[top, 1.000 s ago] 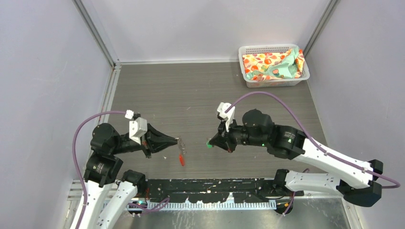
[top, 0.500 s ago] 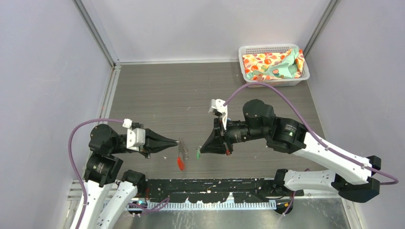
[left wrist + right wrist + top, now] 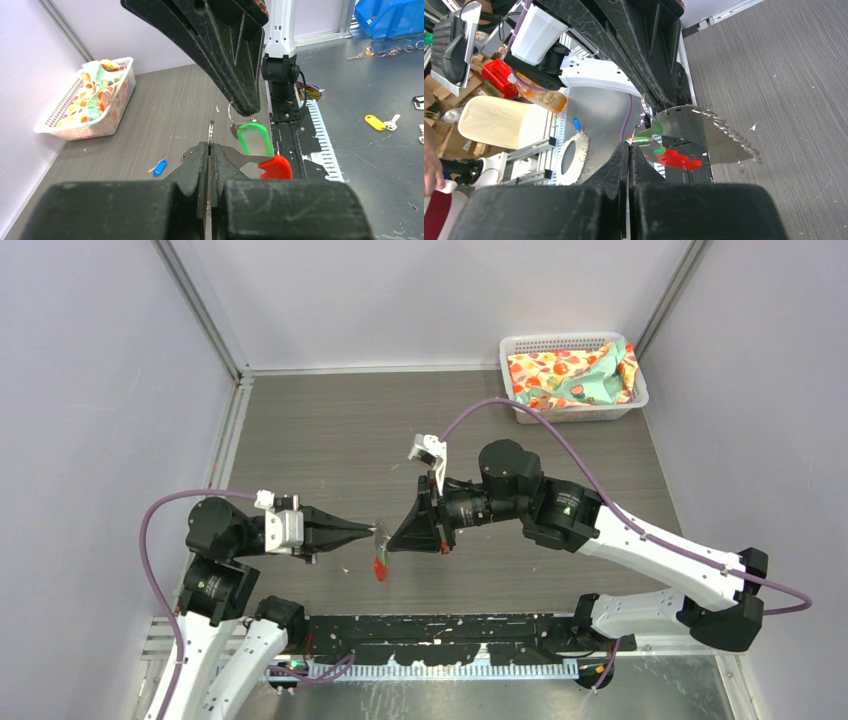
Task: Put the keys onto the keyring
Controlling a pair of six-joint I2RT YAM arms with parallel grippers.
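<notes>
Mid-table, tip to tip above the wood-grain table (image 3: 330, 430): left gripper (image 3: 373, 531) clamped on the keyring (image 3: 211, 131), with the red tag (image 3: 275, 167) dangling just below the fingertips. Right gripper (image 3: 390, 545) clenched on the green key (image 3: 255, 140), held just beside the keyring's wire, touching or barely apart, not resolvable. In the left-wrist view, green head against the red tag's upper edge. Blue key (image 3: 159, 167) flat on the table, well apart from both grippers. White basket (image 3: 565, 338) of patterned cloth in the far right corner.
</notes>
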